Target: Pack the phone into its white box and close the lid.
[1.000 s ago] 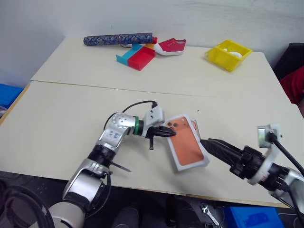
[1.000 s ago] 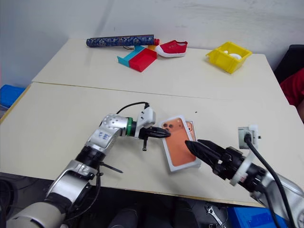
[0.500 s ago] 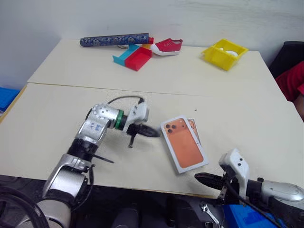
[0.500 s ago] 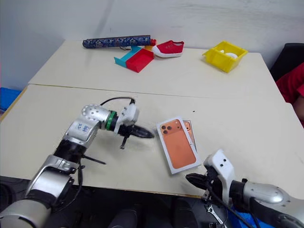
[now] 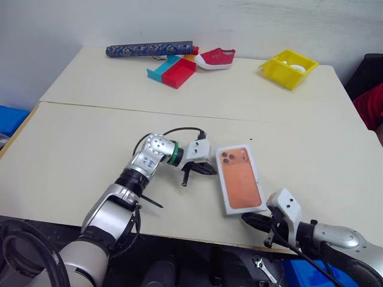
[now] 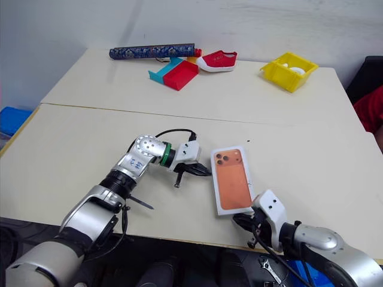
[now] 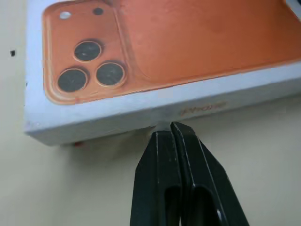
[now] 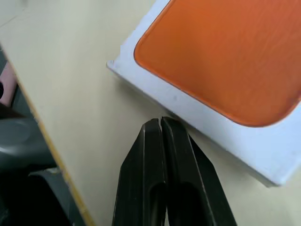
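Observation:
The lid [image 5: 240, 184], white with an orange phone picture on top, lies flat near the table's front edge. The white box and the phone are hidden under it. My left gripper [image 5: 210, 171] is shut and empty, its tips touching the lid's left side wall [image 7: 197, 110] near the camera end of the picture. My right gripper [image 5: 246, 219] is shut and empty, low at the table's front edge. It points at the lid's near end [image 8: 197, 117] and stands just short of it.
On the far table lie a yellow bin [image 5: 288, 69], a red shoe [image 5: 214, 58], red and teal trays [image 5: 175, 70] and a dark patterned roll [image 5: 149, 49]. A seam [image 5: 119, 107] runs between the two tables. A person's red sleeve [image 5: 374, 104] shows at the right.
The lid now lies straighter, and the orange strip behind it is covered. My left gripper drew back left, then returned to the lid's side. My right gripper dropped from the lid's right edge to the table's front edge.

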Motion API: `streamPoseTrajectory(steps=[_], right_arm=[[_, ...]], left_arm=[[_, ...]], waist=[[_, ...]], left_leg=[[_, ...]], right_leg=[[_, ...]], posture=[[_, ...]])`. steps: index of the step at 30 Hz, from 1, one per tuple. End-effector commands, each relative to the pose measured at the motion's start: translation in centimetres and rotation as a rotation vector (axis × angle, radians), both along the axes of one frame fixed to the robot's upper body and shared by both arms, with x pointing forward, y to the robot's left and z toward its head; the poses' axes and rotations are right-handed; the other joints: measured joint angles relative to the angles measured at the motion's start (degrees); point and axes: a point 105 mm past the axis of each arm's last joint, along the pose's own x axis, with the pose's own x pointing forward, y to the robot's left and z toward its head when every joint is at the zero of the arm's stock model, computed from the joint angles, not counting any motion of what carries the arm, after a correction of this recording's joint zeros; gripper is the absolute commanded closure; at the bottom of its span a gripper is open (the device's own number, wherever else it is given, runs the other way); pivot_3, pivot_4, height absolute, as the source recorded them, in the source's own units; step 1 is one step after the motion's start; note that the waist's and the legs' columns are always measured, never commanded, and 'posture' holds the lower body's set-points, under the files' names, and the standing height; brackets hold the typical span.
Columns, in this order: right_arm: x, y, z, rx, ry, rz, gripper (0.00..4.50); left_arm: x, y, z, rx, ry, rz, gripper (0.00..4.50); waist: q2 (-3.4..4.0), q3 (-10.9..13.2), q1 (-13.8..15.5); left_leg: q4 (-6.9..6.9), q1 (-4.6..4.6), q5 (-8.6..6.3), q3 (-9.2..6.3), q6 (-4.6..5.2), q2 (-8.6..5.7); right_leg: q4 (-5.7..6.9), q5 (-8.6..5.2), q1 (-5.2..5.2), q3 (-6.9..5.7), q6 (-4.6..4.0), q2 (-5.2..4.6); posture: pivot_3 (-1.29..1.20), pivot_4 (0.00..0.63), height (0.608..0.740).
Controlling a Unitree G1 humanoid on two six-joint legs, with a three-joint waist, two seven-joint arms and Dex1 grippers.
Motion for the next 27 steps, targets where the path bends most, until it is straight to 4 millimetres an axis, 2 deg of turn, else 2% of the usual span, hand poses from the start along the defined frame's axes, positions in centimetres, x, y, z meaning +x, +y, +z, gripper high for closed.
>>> streamPoseTrajectory(steps=[1,5,9,12,16,18,21,25,27], right_arm=[[0.7,0.1,0.9,0.029,-0.038,-0.025,4.44],[0.9,0.3,1.3,0.043,-0.039,-0.029,4.44],[0.0,1.4,2.6,0.093,-0.030,0.042,4.44],[-0.2,2.1,5.2,0.204,-0.061,0.067,4.44],[1.4,1.5,7.2,0.248,-0.113,0.003,4.44],[2.7,0.7,7.0,0.198,-0.135,-0.060,4.44],[4.1,-0.3,5.4,0.100,-0.131,-0.137,4.44],[4.4,-0.8,2.2,-0.031,-0.089,-0.167,4.44],[4.3,-0.9,1.1,-0.050,-0.068,-0.181,4.44]], left_arm=[[1.2,-0.4,1.4,-0.035,-0.050,0.045,4.50],[1.3,-0.1,1.1,-0.016,-0.049,0.042,4.50],[0.1,0.4,1.4,-0.042,0.028,-0.035,4.50],[-1.3,0.2,3.1,-0.119,0.161,-0.100,4.50],[-0.8,-1.4,4.9,-0.215,0.248,-0.038,4.50],[-0.1,-2.4,4.4,-0.215,0.249,0.028,4.50],[0.9,-3.3,2.0,-0.126,0.215,0.127,4.50],[1.2,-2.9,-1.2,0.032,0.123,0.154,4.50],[1.3,-2.5,-2.1,0.071,0.093,0.162,4.50]], waist=[[0.00,0.0,0.0],[0.00,0.0,0.0],[0.00,0.0,0.0],[0.01,0.0,-0.1],[0.00,0.0,0.0],[0.00,0.0,0.2],[-0.01,0.0,0.2],[-0.03,0.0,0.1],[-0.06,-0.1,0.1]], left_leg=[[0.00,0.00,0.00,0.02,0.00,0.00],[0.00,0.03,0.01,0.08,0.01,-0.01],[0.00,-0.01,0.00,0.09,0.02,-0.01],[0.00,-0.02,0.00,0.10,0.02,0.00],[0.03,0.00,0.00,0.09,0.04,0.01],[0.03,-0.01,0.00,0.08,0.05,0.00],[0.03,-0.02,-0.03,0.08,0.09,-0.02],[0.03,-0.04,-0.05,0.27,0.13,-0.04],[0.03,0.05,-0.05,0.42,0.14,-0.04]], right_leg=[[0.03,0.00,-0.02,0.00,0.00,0.00],[0.13,0.01,-0.04,0.01,0.01,-0.01],[0.14,0.01,-0.09,0.02,0.01,-0.02],[0.14,0.01,-0.10,0.04,0.01,-0.03],[0.16,0.02,-0.08,0.17,0.01,-0.06],[0.16,0.02,-0.08,0.20,0.02,-0.07],[0.14,0.02,-0.08,0.18,0.02,-0.06],[0.15,0.03,-0.17,0.10,0.03,0.00],[0.16,0.05,-0.14,0.14,0.08,-0.03]], posture=[[0.00,0.150,0.740],[0.00,0.150,0.740],[0.00,0.150,0.740],[0.00,0.150,0.740],[0.00,0.150,0.740],[0.00,0.150,0.740],[0.00,0.150,0.740],[0.00,0.150,0.740],[0.00,0.150,0.740]])
